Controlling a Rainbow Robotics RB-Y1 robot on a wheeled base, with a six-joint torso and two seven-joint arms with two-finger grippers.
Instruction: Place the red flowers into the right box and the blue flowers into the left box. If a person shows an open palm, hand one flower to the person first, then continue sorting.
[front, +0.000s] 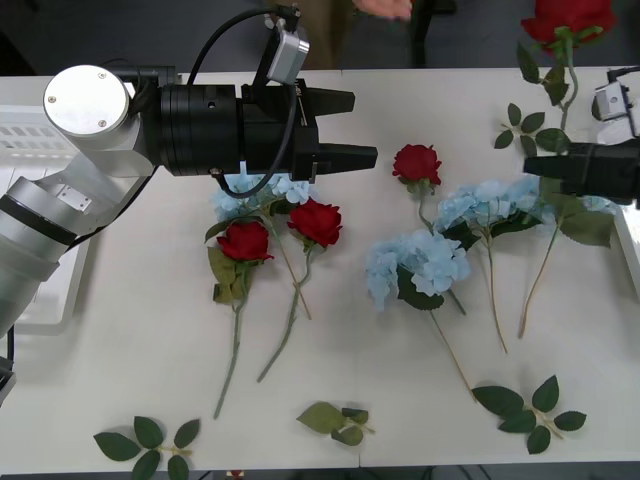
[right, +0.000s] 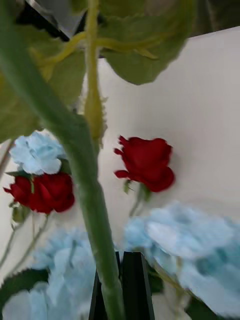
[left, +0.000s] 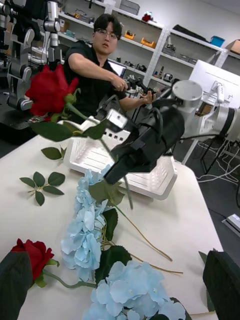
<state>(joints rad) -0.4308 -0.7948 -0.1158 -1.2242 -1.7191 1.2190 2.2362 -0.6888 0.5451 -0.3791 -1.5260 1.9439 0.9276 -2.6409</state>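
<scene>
My right gripper (front: 535, 165) is shut on the green stem (right: 85, 190) of a red flower (front: 568, 15), held upright above the table's right side; the left wrist view shows that rose (left: 47, 90) raised. Three more red flowers (front: 245, 240) (front: 317, 220) (front: 417, 162) lie on the table among blue flowers (front: 415, 265) (front: 490, 200) (front: 265, 190). My left gripper (front: 362, 128) hovers open above the left blue cluster. The left box (front: 30, 150) stands at the table's left, the right box (left: 145, 170) beyond my right arm. A person's hand (front: 385, 8) shows at the far edge.
Loose leaf sprigs lie near the front edge (front: 145, 445) (front: 335, 420) (front: 530, 405) and at the back right (front: 520, 125). The white table (front: 120, 360) has bare room at the front left.
</scene>
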